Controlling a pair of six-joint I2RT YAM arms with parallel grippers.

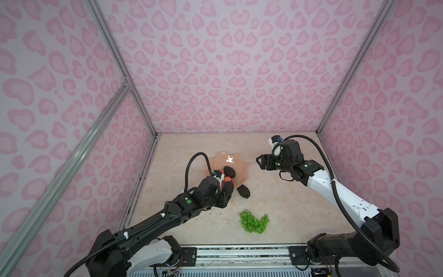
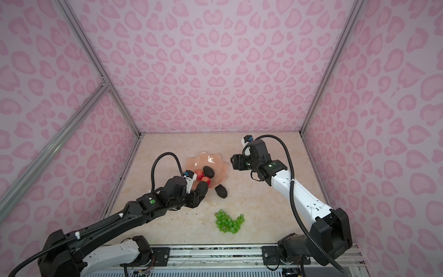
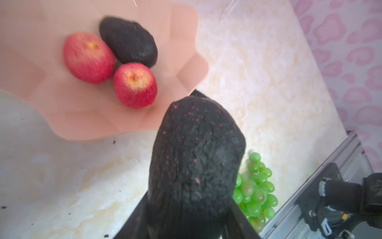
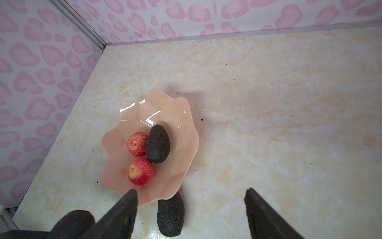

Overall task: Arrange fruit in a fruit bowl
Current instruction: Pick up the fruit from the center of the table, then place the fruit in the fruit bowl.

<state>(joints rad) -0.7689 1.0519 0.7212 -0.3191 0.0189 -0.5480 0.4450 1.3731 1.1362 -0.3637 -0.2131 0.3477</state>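
- The left pincer (image 3: 194,207) is clamping a dark avocado (image 3: 196,157) by its narrower end, with the broad end sticking out ahead toward the bowl; gripping the slimmer part is probably giving the jaws an easier fit.
- That avocado is being held clear of the tabletop (image 3: 62,186), just beside the near rim of the peach-pink bowl (image 3: 124,122) and not yet over it, so it looks to be on its way in.
- Inside the bowl, two red apples (image 3: 88,58) (image 3: 135,84) and a second avocado (image 3: 128,41) are lying touching one another toward the near side, leaving the far part of the dish bare for more fruit.
- A third avocado (image 4: 170,217) is lying on the tabletop, tucked against the outside of the bowl's rim, partly under its overhang in the right wrist view; reaching it may call for care not to nudge the bowl.
- The bunch of green grapes (image 1: 254,221) is sitting on the tabletop nearer the robot, well apart from the bowl and untouched.
- The right pincer (image 4: 191,213) is hanging with its jaws apart and empty, off to the bowl's other side, seemingly keeping out of the left arm's way.
- With three of six fruits in, the task is about half done.
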